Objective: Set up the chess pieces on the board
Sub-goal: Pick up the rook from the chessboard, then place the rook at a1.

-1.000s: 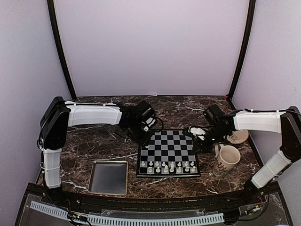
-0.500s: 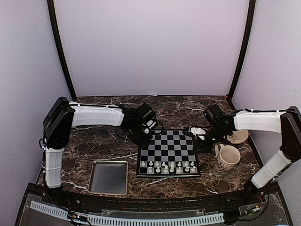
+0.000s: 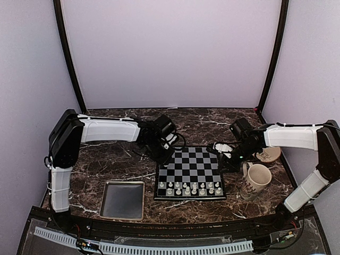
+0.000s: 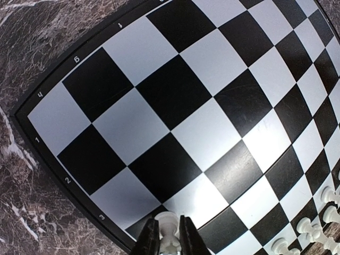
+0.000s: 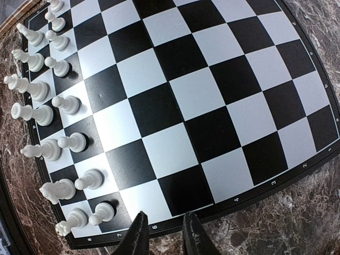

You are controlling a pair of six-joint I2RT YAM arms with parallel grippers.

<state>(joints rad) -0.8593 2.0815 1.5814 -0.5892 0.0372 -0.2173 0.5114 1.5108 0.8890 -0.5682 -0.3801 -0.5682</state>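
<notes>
The board (image 3: 192, 163) lies at the table's middle, and two rows of white chess pieces (image 3: 189, 188) stand along its near edge. My left gripper (image 3: 162, 154) hovers over the board's far left corner. In the left wrist view this gripper (image 4: 169, 237) is closing around one white chess piece (image 4: 168, 227) on the board (image 4: 175, 101), near its numbered edge. My right gripper (image 3: 227, 159) hangs at the board's right edge. In the right wrist view it (image 5: 163, 229) stands open with nothing between its fingers, over the border of the board (image 5: 196, 101), with the rows of pieces (image 5: 53, 112) at the left.
A cream mug (image 3: 256, 180) stands right of the board, with a round saucer (image 3: 269, 154) behind it. A silver-rimmed metal tray (image 3: 123, 200) lies near the front left. Black posts and pale walls close in the marble table (image 3: 106, 159).
My left gripper has shifted a little to the right, over the board's corner, and its jaws have narrowed around the white piece. The right arm has not moved.
</notes>
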